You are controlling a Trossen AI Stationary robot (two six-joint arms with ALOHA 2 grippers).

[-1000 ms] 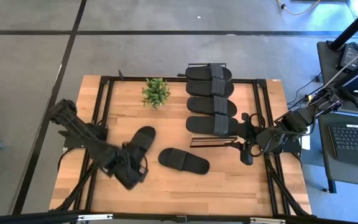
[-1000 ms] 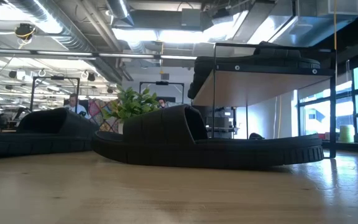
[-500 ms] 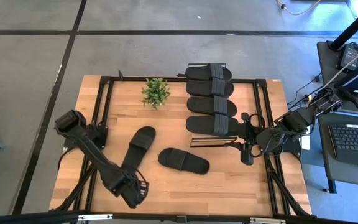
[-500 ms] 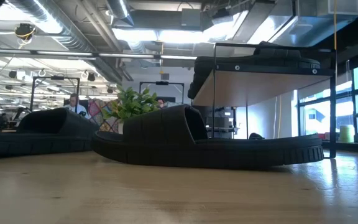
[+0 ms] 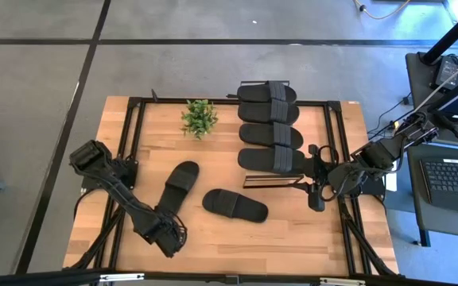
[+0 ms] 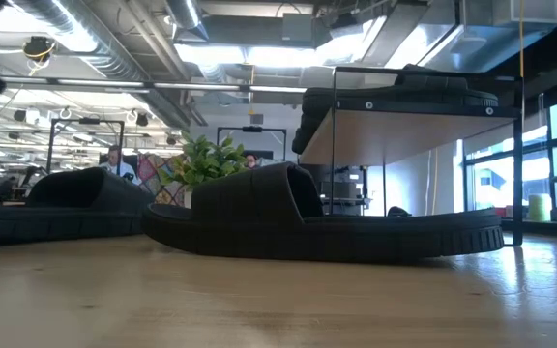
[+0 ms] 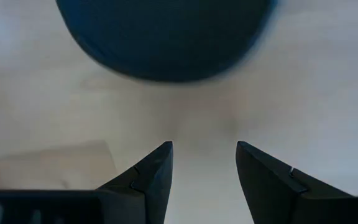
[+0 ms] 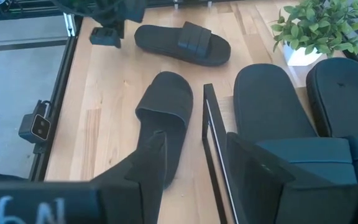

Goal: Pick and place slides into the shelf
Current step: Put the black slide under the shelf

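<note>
Slides: from above, four sit on the shelf (image 5: 249, 181); two lie loose. Your left gripper (image 5: 168, 243) hangs just off the heel of the left slide (image 5: 176, 187), whose long axis runs away from it. Left wrist view: fingers parted, nothing held. Right gripper (image 5: 316, 195) waits beside the shelf, parted, empty.

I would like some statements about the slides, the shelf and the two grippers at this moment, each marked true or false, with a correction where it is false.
1. Four slides lie on top of the shelf. True.
2. Two slides lie loose on the table. True: one nearer the left arm, one nearer the middle.
3. The left gripper is shut on a slide. False: its fingers are open and empty, over bare wood just off that slide's end.
4. The right gripper hovers over the potted plant. False: it sits beside the shelf, open and empty.
</note>
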